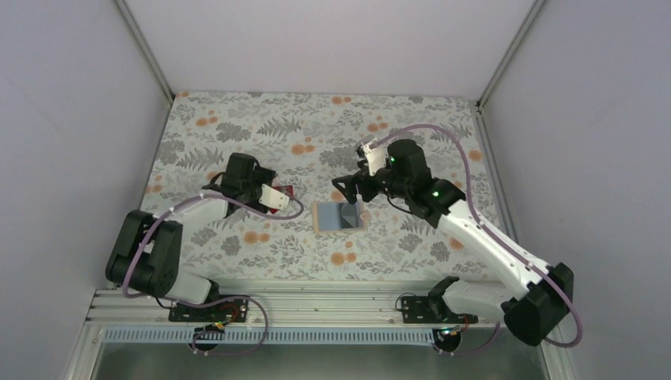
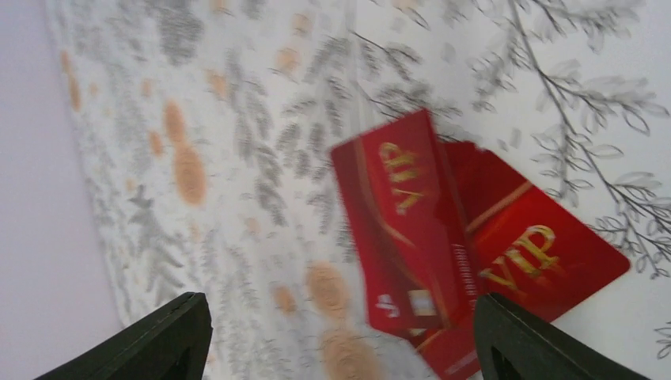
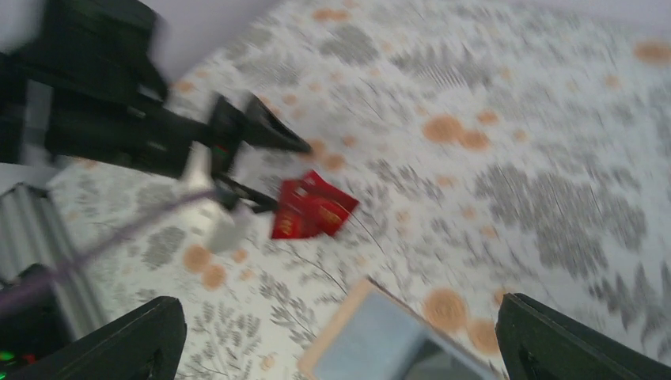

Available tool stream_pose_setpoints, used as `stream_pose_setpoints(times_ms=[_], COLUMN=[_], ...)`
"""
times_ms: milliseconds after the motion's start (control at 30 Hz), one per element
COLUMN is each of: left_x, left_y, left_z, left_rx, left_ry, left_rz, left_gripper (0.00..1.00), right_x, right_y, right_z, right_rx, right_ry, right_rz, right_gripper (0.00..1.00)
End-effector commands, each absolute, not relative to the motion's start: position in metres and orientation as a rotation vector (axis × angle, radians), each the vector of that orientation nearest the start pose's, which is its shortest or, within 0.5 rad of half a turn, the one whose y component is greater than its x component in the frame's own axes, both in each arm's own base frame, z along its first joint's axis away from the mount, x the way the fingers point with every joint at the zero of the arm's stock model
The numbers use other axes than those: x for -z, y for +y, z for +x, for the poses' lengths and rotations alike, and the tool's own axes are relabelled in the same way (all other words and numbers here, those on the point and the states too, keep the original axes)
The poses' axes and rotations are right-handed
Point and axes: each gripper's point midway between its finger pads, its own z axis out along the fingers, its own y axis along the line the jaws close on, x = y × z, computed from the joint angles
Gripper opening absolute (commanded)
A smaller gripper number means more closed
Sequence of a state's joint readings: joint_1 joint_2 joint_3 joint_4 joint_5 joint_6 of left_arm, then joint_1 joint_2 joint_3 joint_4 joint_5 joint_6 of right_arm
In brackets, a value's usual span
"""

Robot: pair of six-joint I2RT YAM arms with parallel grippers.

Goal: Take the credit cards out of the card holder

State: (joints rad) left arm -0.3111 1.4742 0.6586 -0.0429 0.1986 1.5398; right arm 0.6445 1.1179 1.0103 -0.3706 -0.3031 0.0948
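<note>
The card holder (image 1: 328, 216) lies open on the floral cloth, tan-edged and pale blue-grey inside, with a dark card (image 1: 349, 214) showing in its right panel. Red credit cards (image 1: 287, 191) lie overlapped on the cloth to its left. In the left wrist view these are one red VIP card (image 2: 399, 214) on top of another (image 2: 546, 249). My left gripper (image 2: 340, 348) hangs open over them, holding nothing, its right finger (image 2: 530, 340) above their near edge. My right gripper (image 3: 340, 348) is open above the card holder (image 3: 380, 340), touching nothing.
The floral cloth (image 1: 316, 127) covers the table between grey walls. A metal rail (image 1: 316, 297) with both arm bases runs along the near edge. In the right wrist view the left gripper (image 3: 261, 158) sits beside the red cards (image 3: 312, 207).
</note>
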Motion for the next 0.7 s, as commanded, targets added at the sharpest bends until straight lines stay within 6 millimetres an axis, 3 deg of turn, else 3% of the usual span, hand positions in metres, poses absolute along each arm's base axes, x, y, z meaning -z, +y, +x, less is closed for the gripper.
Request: stream_pose_setpoints(times_ms=[0, 233, 333, 433, 533, 667], left_x=[-0.109, -0.189, -0.201, -0.189, -0.162, -0.141], left_y=[-0.161, -0.210, -0.220, -0.220, -0.216, -0.227], left_z=[0.326, 0.281, 0.277, 0.286, 0.294, 0.280], left_rx=[-0.117, 0.616, 0.838, 0.907, 0.877, 0.983], left_ry=[1.456, 1.708, 1.843, 2.006, 2.106, 2.169], left_rz=[1.881, 1.433, 1.276, 1.173, 1.135, 1.115], left_gripper=[0.85, 0.86, 0.84, 0.79, 0.77, 0.75], right_x=[-0.204, -0.102, -0.075, -0.065, -0.066, -0.058], right_y=[0.231, 0.212, 0.213, 0.215, 0.216, 0.214], right_z=[0.284, 0.284, 0.285, 0.289, 0.291, 0.289], right_rx=[-0.617, -0.572, -0.548, -0.539, -0.542, -0.525], right_ry=[2.289, 2.579, 2.651, 2.669, 2.659, 2.687], right_rz=[-0.514, -0.339, -0.333, -0.321, -0.307, -0.299], right_gripper=[0.99, 0.94, 0.83, 0.80, 0.79, 0.71])
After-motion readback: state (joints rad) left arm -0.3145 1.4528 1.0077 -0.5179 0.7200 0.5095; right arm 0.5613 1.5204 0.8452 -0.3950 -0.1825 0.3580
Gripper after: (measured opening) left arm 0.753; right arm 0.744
